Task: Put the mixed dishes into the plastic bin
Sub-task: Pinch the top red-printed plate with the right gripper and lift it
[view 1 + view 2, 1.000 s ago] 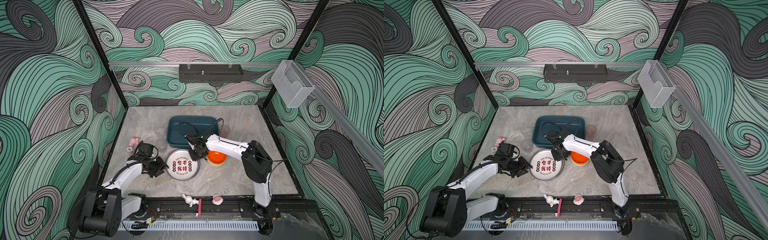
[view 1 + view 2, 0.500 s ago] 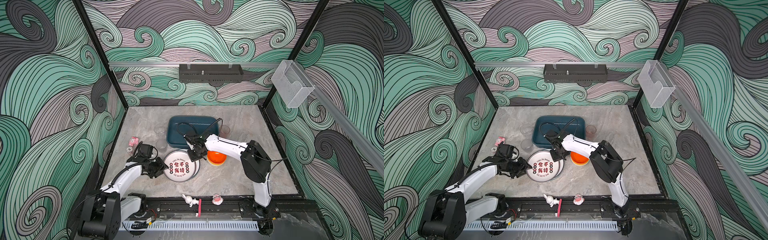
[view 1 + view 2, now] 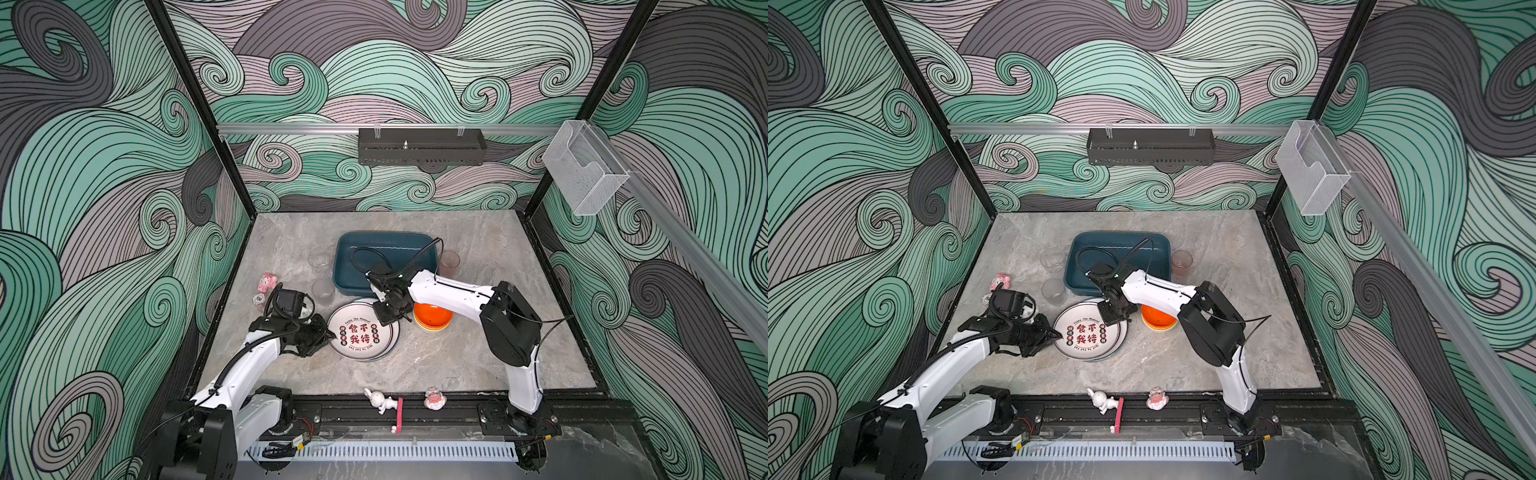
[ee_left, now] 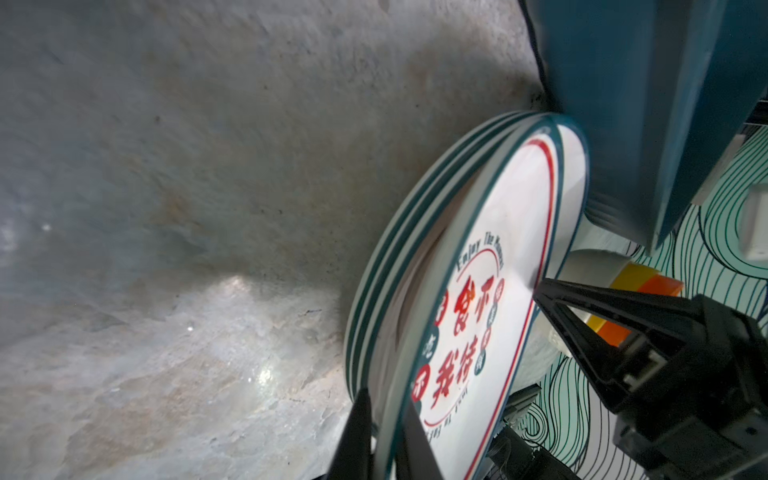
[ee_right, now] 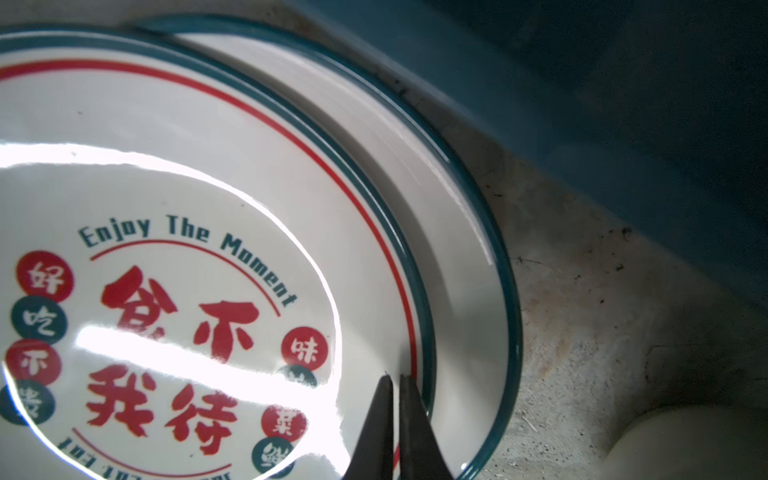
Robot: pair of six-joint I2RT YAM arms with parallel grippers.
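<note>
A stack of white plates with dark green rims lies in front of the teal plastic bin (image 3: 349, 274) (image 3: 1075, 278). The top plate (image 3: 361, 332) (image 3: 1086, 334) (image 5: 187, 166) bears red characters. In the left wrist view its near edge is raised off the plates below (image 4: 374, 270). My left gripper (image 3: 332, 332) (image 3: 1059, 334) (image 4: 384, 399) is shut on that plate's left rim. My right gripper (image 3: 384, 318) (image 3: 1111, 318) (image 5: 395, 378) is shut, its tips resting inside the plate's far right rim. An orange bowl (image 3: 432, 318) sits on a yellow one to the right.
Two clear glasses (image 3: 319, 259) (image 3: 323, 291) stand left of the bin and a pinkish glass (image 3: 449, 262) stands to its right. Small figurines sit at the left wall (image 3: 266, 282) and on the front rail (image 3: 378, 401). A black tray (image 3: 419, 145) and a clear box (image 3: 582, 166) hang on the walls.
My left gripper has shut on the top plate's rim. My right gripper's fingers have come together on the plate, which has shifted slightly left.
</note>
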